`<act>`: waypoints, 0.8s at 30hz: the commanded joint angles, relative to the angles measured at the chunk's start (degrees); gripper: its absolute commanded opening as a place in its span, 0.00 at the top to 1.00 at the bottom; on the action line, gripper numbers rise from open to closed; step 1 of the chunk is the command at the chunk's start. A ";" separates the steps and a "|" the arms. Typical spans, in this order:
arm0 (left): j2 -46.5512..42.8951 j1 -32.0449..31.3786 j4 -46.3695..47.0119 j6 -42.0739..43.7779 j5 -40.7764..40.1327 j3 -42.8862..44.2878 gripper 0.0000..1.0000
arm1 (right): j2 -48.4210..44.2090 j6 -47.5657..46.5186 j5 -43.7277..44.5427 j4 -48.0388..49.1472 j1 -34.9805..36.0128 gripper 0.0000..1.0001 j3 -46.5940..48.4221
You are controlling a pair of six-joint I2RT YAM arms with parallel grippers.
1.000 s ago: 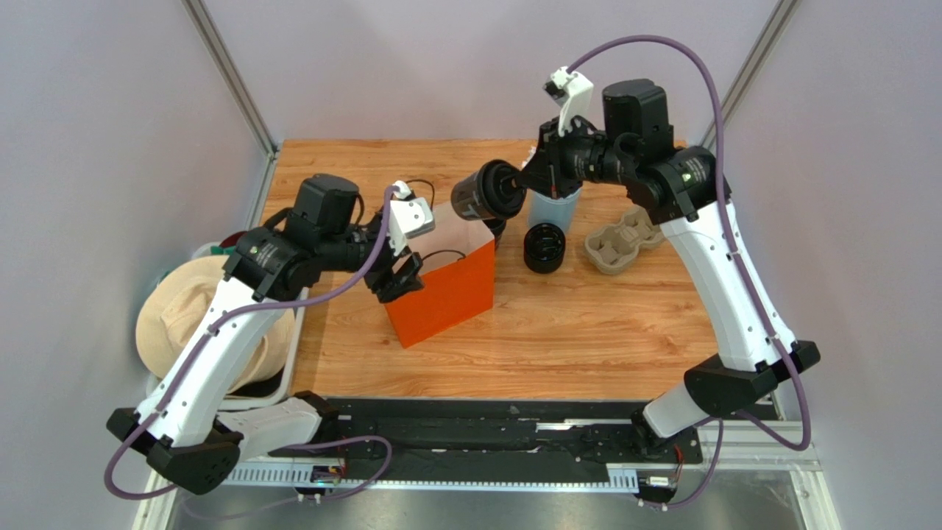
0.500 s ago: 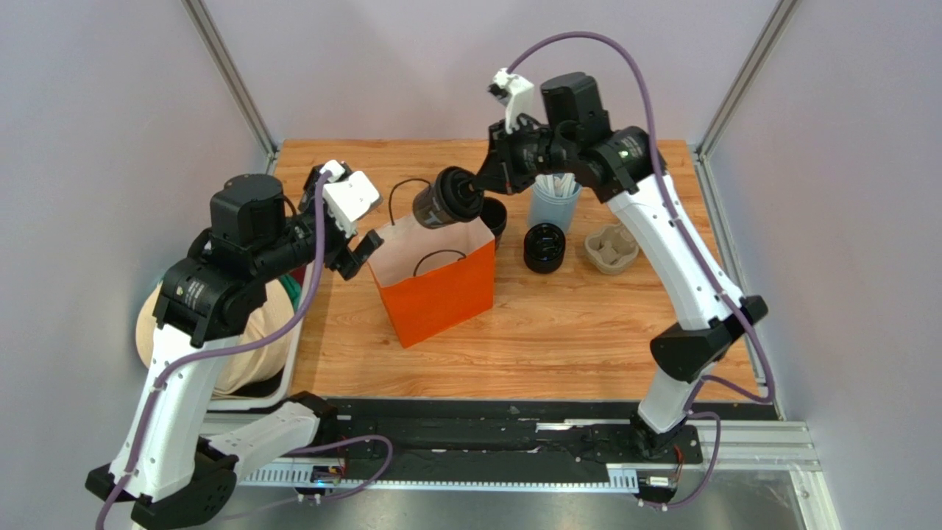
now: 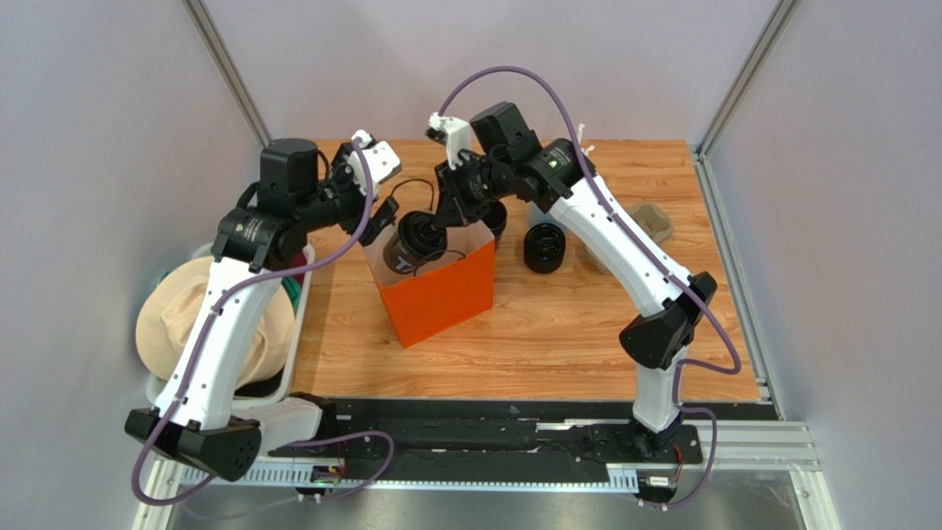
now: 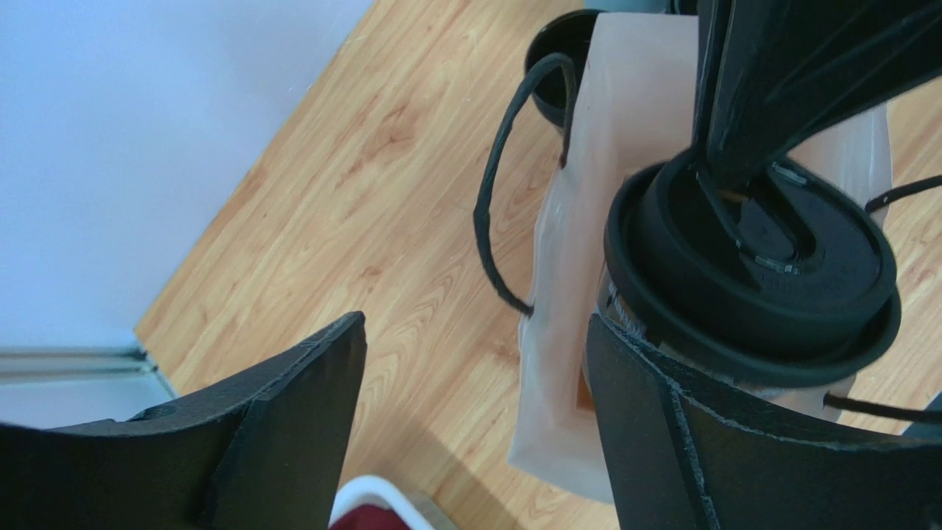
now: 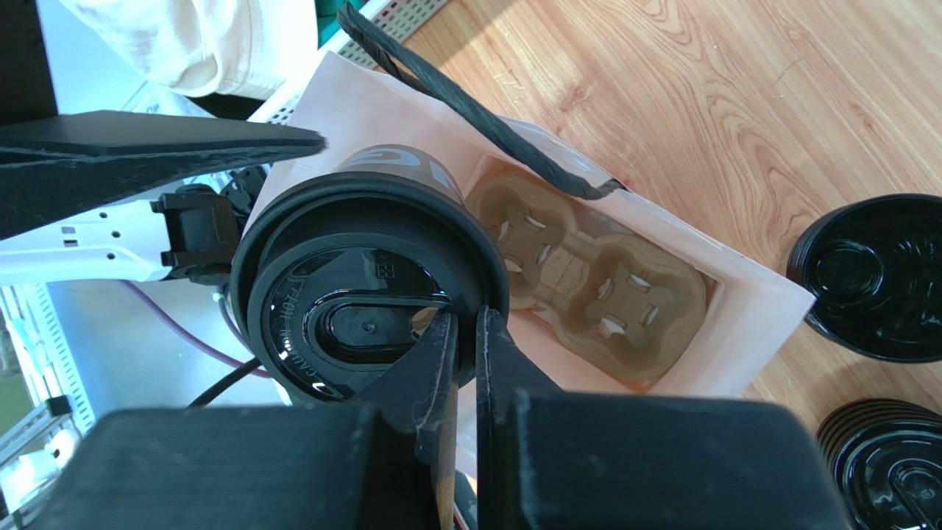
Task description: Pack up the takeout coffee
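The takeout coffee (image 3: 418,239), a dark cup with a black lid, hangs tilted in the mouth of the orange paper bag (image 3: 442,296). My right gripper (image 3: 439,212) is shut on the rim of its lid (image 5: 365,293), fingertips together (image 5: 464,322). A cardboard cup tray (image 5: 597,289) lies at the bottom of the bag (image 5: 752,326). My left gripper (image 3: 379,216) is open at the bag's left rim. In the left wrist view the bag's wall (image 4: 562,331) stands between its spread fingers (image 4: 299,420), close to the right one, with the lid (image 4: 763,271) just beyond.
A stack of black lids (image 3: 544,247) and an open black cup (image 3: 494,218) stand right of the bag. A second cardboard tray (image 3: 655,222) shows behind the right arm. A white bin with a beige hat (image 3: 177,320) sits off the table's left edge.
My right arm has carried the coffee left and down, from above the table into the bag's mouth. My left arm has swung back and up to the bag's left rim.
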 commanded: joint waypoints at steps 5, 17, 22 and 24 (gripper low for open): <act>4.76 1.87 4.50 1.31 9.71 2.91 0.27 | 1.82 -0.82 2.21 -0.53 1.75 1.00 1.63; 8.28 3.28 7.31 -2.55 10.25 2.47 0.85 | 2.43 -1.35 7.13 -0.01 4.56 1.00 -1.44; 4.77 3.28 8.81 -6.68 8.58 0.02 0.93 | 1.99 -0.56 9.76 0.87 5.35 1.00 -3.64; 2.67 3.28 9.07 -8.09 8.05 -1.48 0.93 | 1.91 -0.20 9.94 1.40 5.53 1.00 -4.43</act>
